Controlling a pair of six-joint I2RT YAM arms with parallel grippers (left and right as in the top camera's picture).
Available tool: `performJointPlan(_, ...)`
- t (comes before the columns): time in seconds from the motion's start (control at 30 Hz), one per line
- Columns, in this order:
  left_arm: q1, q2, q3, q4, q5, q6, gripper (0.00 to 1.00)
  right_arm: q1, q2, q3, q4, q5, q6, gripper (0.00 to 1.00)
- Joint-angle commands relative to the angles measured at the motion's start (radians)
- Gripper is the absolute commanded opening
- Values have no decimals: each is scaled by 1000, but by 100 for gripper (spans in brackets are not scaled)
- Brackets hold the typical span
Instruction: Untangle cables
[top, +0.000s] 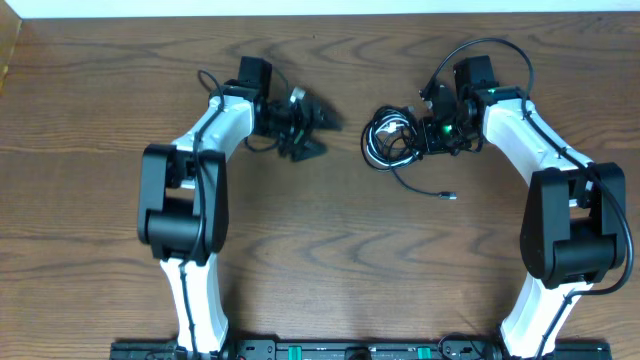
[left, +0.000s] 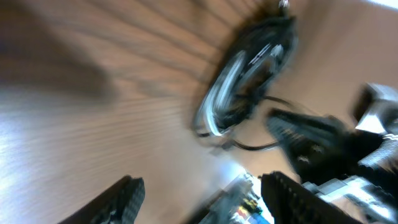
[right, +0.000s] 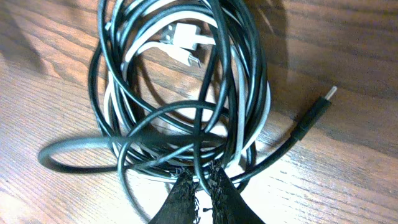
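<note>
A tangled bundle of cables (top: 388, 135) lies on the wooden table, right of centre. In the right wrist view the cables (right: 180, 99) are looped black strands around a white one with a white plug (right: 183, 37). A black plug end (right: 314, 115) lies free at the right. My right gripper (right: 202, 182) is shut on one black strand at the bundle's near edge; it also shows in the overhead view (top: 428, 133). My left gripper (top: 320, 133) is open and empty, a short way left of the bundle. The left wrist view is blurred, with open fingers (left: 205, 199) and the bundle (left: 249, 74) ahead.
A loose black tail with a small plug (top: 449, 196) trails from the bundle toward the front. The right arm's own thicker black wire (top: 500, 50) arcs above its wrist. The right gripper (left: 311, 137) appears beside the bundle in the left wrist view.
</note>
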Motion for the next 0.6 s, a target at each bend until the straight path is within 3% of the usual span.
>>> performJointPlan(0.0,-53,-182,58,-124,-494,124,62,-2,-28,21,-2,-27,3,5)
performJointPlan(0.1,-97,-256,58,-135,-534,154,62,-2,-28,20,-3,-21,9,7)
performJointPlan(0.3,-199,-283,58,-126,-567,159,63,-2,-28,19,-28,51,29,28)
performJointPlan(0.57,-277,-225,58,-50,-582,159,63,-2,-25,11,-67,51,28,32)
